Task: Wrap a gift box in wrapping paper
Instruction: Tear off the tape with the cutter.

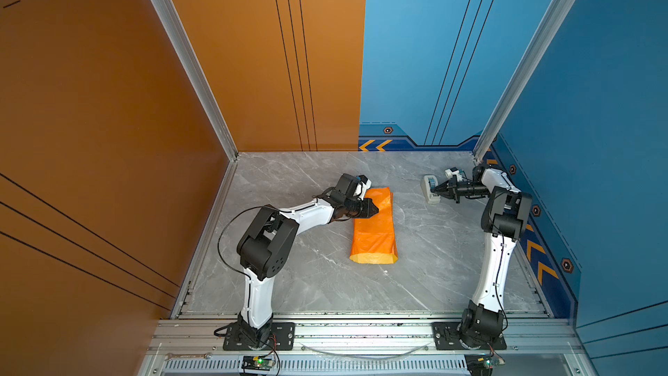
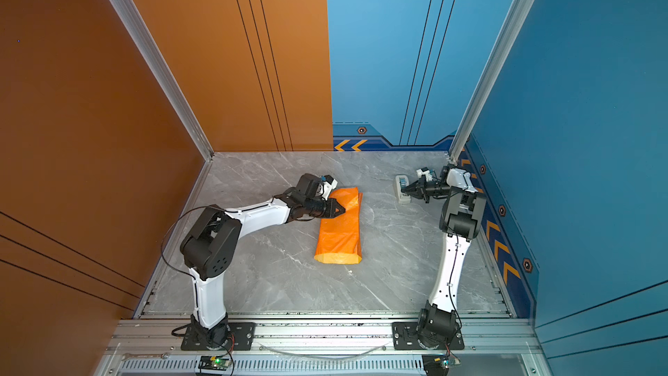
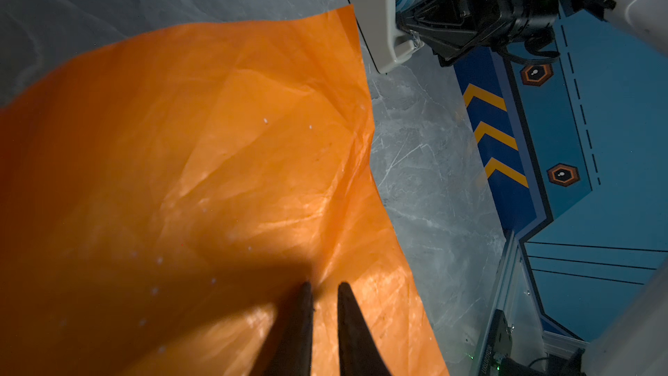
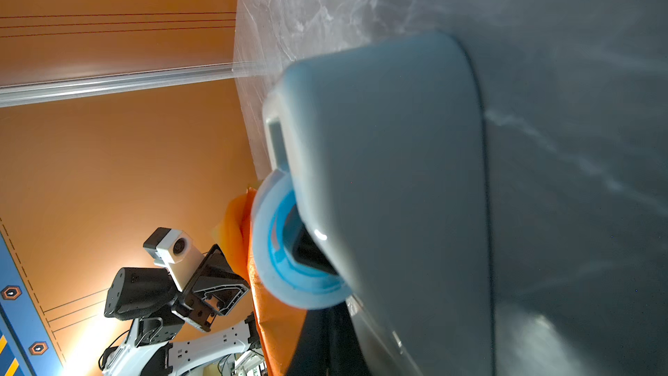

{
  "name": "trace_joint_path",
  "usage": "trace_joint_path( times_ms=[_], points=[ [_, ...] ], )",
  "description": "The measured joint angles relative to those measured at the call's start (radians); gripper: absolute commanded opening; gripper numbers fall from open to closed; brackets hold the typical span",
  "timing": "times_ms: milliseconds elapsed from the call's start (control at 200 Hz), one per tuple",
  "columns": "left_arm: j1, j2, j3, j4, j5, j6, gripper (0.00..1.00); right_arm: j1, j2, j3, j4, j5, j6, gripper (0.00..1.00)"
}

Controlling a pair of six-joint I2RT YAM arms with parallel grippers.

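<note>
The wrapping paper (image 1: 374,229) (image 2: 341,229) lies folded into a long orange bundle in mid-table, its pale yellow inside showing at the near end. The gift box is hidden, presumably inside the paper. My left gripper (image 1: 377,208) (image 2: 343,208) rests its tips on the bundle's far left part. In the left wrist view its fingers (image 3: 323,285) stand a narrow gap apart on the orange paper (image 3: 217,175), with nothing between them. My right gripper (image 1: 433,189) (image 2: 404,188) (image 4: 327,320) is shut at the front of the white tape dispenser (image 1: 428,182) (image 4: 390,175), on the clear tape end.
The dispenser (image 2: 400,195) (image 3: 379,12), with its blue roll (image 4: 289,247), stands at the far right near the blue wall. Orange wall on the left, blue walls behind and on the right. A metal rail (image 1: 361,334) runs along the table's front.
</note>
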Motion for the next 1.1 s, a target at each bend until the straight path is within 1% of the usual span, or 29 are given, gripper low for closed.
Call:
trace_joint_path(
  times_ms=[320, 516, 716, 916, 1101],
  points=[
    [0.000, 0.000, 0.003, -0.005, 0.000, 0.000, 0.17, 0.001, -0.071, -0.069, 0.062, 0.044, 0.051, 0.00],
    [-0.002, 0.000, 0.003, -0.007, -0.001, 0.000, 0.17, 0.003, -0.114, -0.093, 0.095, 0.043, 0.098, 0.00],
    [-0.003, 0.000, 0.003, -0.007, -0.001, 0.000, 0.17, 0.003, -0.154, -0.151, 0.140, 0.045, 0.156, 0.00],
    [-0.003, 0.000, 0.003, -0.007, -0.001, 0.000, 0.17, 0.000, -0.232, -0.263, 0.192, 0.053, 0.210, 0.00],
    [-0.003, 0.000, 0.003, -0.007, -0.001, 0.000, 0.17, -0.015, -0.374, -0.433, 0.277, 0.082, 0.268, 0.00]
  ],
)
